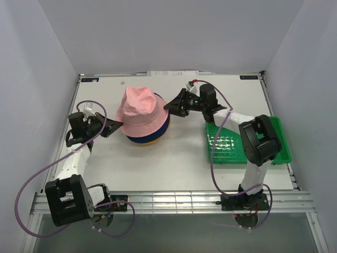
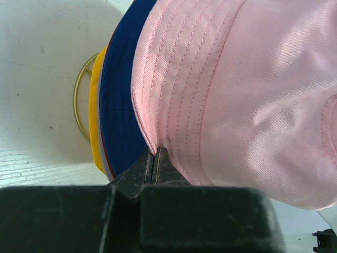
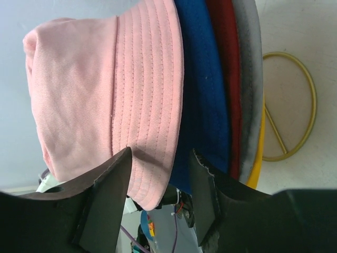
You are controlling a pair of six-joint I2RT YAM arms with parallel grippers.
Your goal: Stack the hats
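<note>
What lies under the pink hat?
Brims of the blue hat, dark red hat, grey hat and yellow hat, over a gold wire stand. Their crowns are covered.

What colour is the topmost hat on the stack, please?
It is pink; the hat shows best in the top external view.

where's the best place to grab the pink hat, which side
Take the pink hat by its brim, coming in level from the right side. The brim is a thin floppy flap flaring below a round crown too wide to pinch, and the right claw has its open jaws straddling that edge.
</note>
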